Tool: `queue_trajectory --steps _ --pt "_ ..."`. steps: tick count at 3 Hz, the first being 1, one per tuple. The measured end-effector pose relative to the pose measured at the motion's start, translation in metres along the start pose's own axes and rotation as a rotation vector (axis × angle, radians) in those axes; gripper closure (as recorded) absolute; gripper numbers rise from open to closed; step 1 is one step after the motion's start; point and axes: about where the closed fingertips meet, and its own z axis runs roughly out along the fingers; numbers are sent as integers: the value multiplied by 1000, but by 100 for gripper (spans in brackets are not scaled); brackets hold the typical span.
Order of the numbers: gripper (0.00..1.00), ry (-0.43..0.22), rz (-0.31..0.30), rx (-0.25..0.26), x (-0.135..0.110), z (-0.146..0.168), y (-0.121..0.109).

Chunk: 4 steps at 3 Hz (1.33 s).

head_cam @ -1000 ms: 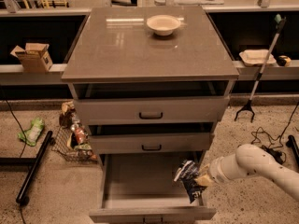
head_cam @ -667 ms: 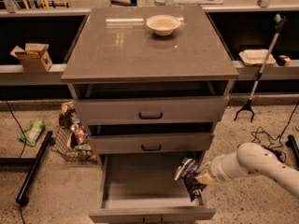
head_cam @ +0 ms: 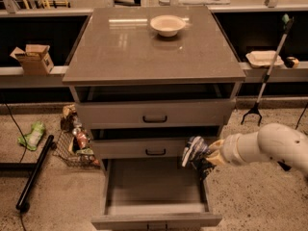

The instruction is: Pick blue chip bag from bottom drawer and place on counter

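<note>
The bottom drawer (head_cam: 154, 218) is pulled open and its grey floor shows bare. My gripper (head_cam: 203, 157) reaches in from the right on a white arm and is shut on the blue chip bag (head_cam: 194, 151). It holds the bag in the air above the drawer's right rear corner, level with the middle drawer's front. The counter (head_cam: 144, 47) tops the cabinet above, glossy grey-brown.
A pale bowl (head_cam: 167, 25) sits at the back of the counter. A wire basket of snacks (head_cam: 76, 143) and a green bag (head_cam: 32, 134) lie on the floor at the left. A cardboard box (head_cam: 33, 58) stands on the left ledge. A grabber stick (head_cam: 265, 71) leans at the right.
My gripper has lifted the blue chip bag slightly up out of the bottom drawer. Nothing else moved.
</note>
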Motion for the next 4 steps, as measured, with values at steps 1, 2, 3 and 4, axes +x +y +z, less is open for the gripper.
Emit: queue_trajectory --steps 1,2,3,4 --pt "100 24 -133 90 -61 -55 -26" --pt "100 24 -133 90 -61 -55 -26" --pt "100 6 -237 146 -96 -77 -38" --pt "100 9 -432 251 -164 -116 -59"
